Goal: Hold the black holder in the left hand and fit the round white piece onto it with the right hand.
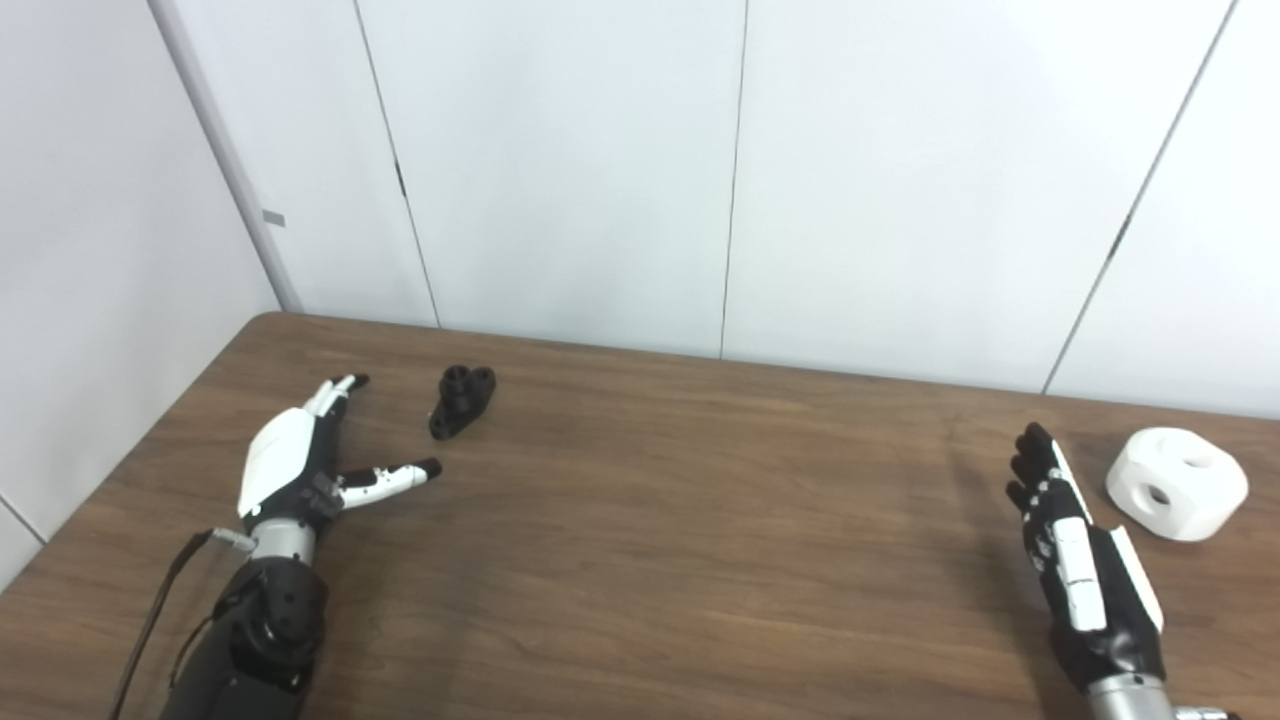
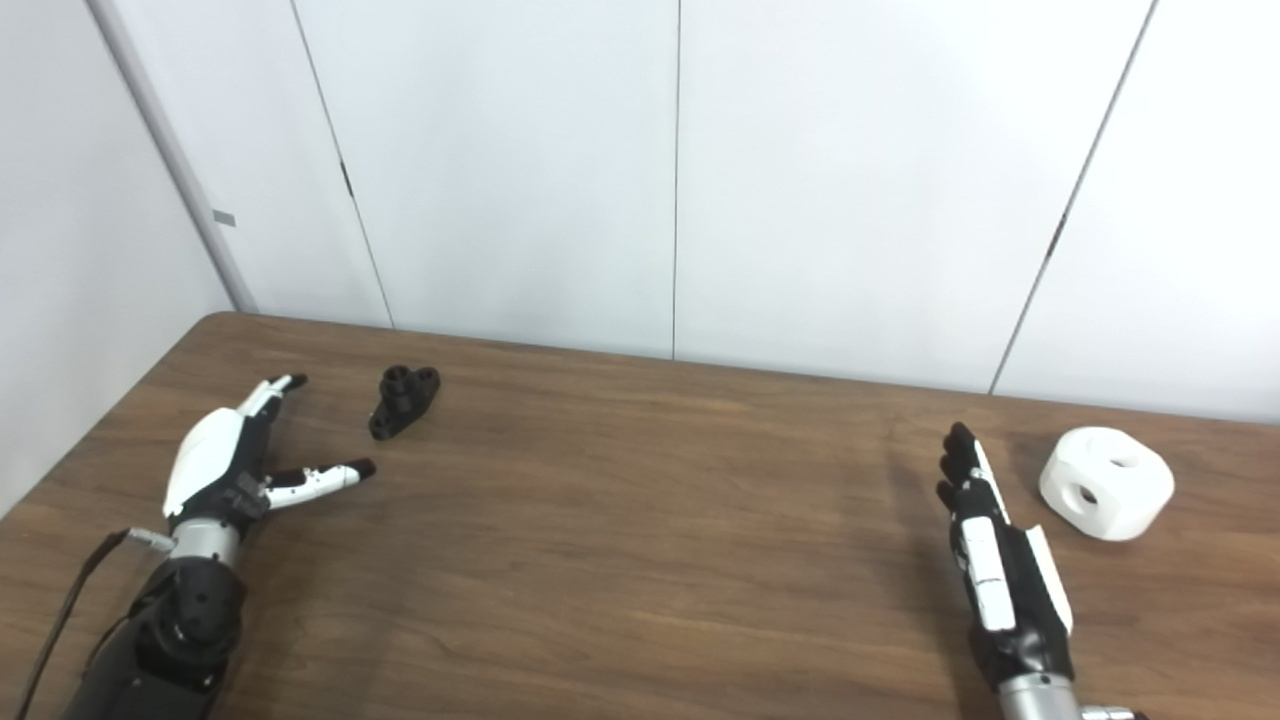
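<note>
The black holder (image 1: pixel 461 400) lies on the wooden table (image 1: pixel 640 520) at the far left, apart from both hands. My left hand (image 1: pixel 300 460) is open and empty, flat over the table just left of and nearer than the holder, thumb pointing toward it. The round white piece (image 1: pixel 1177 483), with round holes in its sides, sits at the far right of the table. My right hand (image 1: pixel 1075 545) is open and empty, fingers straight, just left of the white piece without touching it. All of these also show in the right eye view, the holder (image 2: pixel 403 401) and the white piece (image 2: pixel 1105 483) among them.
White wall panels (image 1: pixel 740 170) stand behind the table's far edge. A black cable (image 1: pixel 165 590) runs along my left forearm. The table's left edge runs diagonally near my left arm.
</note>
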`<state>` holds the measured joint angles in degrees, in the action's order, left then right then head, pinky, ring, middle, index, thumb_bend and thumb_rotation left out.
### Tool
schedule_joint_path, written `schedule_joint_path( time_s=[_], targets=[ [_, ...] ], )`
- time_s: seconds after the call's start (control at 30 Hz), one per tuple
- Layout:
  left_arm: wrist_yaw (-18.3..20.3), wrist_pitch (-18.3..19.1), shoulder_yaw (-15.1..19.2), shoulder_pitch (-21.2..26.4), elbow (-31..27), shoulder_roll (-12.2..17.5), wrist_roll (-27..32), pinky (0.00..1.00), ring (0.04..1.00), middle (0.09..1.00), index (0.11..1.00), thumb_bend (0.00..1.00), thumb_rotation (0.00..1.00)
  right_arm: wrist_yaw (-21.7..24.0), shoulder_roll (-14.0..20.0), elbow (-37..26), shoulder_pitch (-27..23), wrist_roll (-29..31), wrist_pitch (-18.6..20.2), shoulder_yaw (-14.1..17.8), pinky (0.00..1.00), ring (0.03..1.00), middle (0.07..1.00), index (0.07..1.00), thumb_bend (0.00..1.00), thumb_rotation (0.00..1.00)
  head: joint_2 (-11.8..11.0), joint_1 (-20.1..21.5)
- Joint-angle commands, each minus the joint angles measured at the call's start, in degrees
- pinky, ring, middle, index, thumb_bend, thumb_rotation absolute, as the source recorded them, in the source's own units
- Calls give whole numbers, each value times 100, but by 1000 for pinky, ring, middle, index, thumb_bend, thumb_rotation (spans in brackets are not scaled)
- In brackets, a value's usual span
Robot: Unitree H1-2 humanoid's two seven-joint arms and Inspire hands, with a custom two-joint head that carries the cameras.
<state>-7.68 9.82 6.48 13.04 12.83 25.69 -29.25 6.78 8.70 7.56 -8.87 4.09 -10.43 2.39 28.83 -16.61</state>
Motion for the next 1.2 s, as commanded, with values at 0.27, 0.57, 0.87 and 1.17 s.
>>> schedule_joint_path(
  time_s=[0.27, 0.57, 0.87, 1.17],
  targets=[
    [1057, 653, -223, 592, -52, 435, 435, 933, 1000, 980, 891, 993, 467, -16, -21, 1, 154, -35, 24, -4, 1000, 1000, 1000, 1000, 426, 1000, 14, -21],
    [1014, 402, -446, 791, 246, 417, 505, 923, 990, 970, 872, 986, 417, 7, -20, -132, 230, -13, 31, 8, 1000, 1000, 1000, 1000, 443, 1000, 75, -15],
    [889, 73, -568, 991, 619, 429, 512, 953, 978, 951, 837, 981, 317, -95, -79, -504, 304, -58, 309, 35, 1000, 1000, 1000, 1000, 474, 1000, 142, 89],
    [496, -528, -639, 953, 980, 326, 541, 938, 955, 934, 826, 992, 153, -63, -115, -712, 341, 177, 256, 129, 1000, 1000, 1000, 1000, 454, 1000, 187, 107]
  ],
)
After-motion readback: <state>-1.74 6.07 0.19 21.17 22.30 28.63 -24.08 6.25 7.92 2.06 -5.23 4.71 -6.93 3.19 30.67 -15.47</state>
